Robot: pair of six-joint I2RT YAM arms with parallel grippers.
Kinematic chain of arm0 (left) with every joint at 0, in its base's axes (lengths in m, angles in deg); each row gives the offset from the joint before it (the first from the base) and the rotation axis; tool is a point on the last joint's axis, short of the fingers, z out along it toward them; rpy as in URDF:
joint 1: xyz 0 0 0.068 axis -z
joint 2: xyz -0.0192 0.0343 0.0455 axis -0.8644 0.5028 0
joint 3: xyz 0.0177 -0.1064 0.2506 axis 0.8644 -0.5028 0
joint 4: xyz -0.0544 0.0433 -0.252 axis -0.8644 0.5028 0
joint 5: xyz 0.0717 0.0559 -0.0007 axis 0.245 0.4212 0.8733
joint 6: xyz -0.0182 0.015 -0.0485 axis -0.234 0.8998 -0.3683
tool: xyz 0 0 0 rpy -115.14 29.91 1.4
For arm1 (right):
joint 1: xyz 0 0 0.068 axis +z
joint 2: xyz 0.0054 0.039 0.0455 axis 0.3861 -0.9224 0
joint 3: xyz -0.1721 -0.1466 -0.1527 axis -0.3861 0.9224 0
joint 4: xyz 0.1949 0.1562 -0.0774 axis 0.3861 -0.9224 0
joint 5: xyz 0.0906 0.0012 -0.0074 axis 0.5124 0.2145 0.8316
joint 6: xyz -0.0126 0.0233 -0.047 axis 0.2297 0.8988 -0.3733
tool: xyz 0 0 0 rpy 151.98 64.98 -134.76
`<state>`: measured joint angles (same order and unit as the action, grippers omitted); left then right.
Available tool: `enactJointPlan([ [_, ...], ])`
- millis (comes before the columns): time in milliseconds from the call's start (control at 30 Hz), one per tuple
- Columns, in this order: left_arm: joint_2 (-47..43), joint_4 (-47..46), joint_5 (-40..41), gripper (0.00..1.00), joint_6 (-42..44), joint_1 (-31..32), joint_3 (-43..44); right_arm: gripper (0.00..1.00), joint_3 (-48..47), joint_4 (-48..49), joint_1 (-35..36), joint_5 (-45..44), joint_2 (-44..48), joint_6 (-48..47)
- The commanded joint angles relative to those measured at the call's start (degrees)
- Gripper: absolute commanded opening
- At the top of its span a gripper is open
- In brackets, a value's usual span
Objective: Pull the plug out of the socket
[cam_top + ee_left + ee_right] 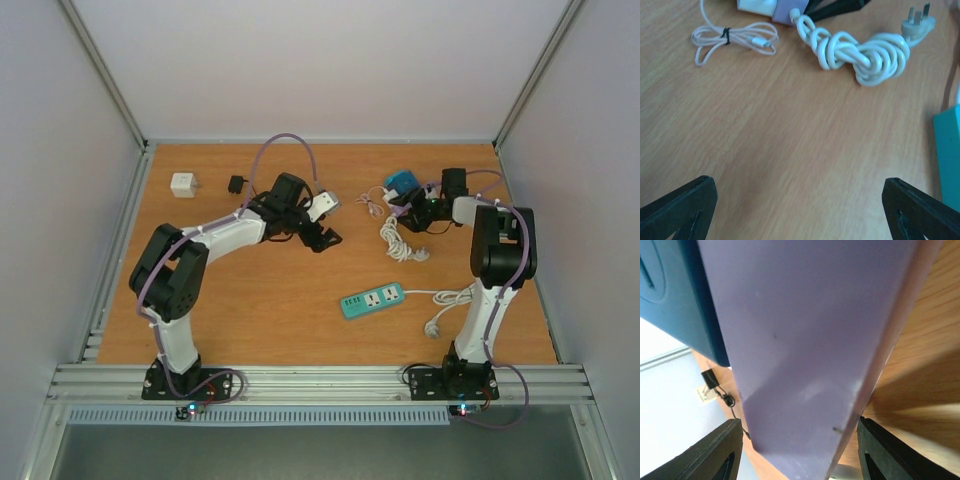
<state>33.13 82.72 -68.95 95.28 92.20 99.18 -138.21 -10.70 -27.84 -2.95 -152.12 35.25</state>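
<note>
A lilac socket block [805, 340] fills the right wrist view, with a blue plug [675, 295] against its upper left side. My right gripper [799, 440] is opening around the lilac block, one black finger on each side of it. In the top view the blue plug [403, 183] sits at the back right of the table, just beyond the right gripper [412, 208]. The block's coiled white cord [860, 50] ends in a loose pin plug [917, 25]. My left gripper [800, 200] is open above bare wood, left of the cord [400, 240].
A teal power strip [372, 300] lies mid-right, its white cord and plug [435, 327] trailing to the right. A thin tied white cable [735, 40] lies near the lilac block [786, 11]. A white adapter [184, 185] and a small black adapter [237, 184] sit at the back left.
</note>
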Motion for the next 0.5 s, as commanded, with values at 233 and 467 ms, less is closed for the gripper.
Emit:
enactJointPlan([
  [233, 9.92, -5.68, 0.88, 0.9, -15.26, 2.23, 10.68, 0.65, 2.45, 11.08, 4.44, 5.03, 1.11, 6.37],
  [467, 14.99, -9.82, 3.84, 0.93, -26.3, 5.94, 14.32, 0.69, 1.76, 5.62, 2.64, 5.37, 4.33, 0.19],
])
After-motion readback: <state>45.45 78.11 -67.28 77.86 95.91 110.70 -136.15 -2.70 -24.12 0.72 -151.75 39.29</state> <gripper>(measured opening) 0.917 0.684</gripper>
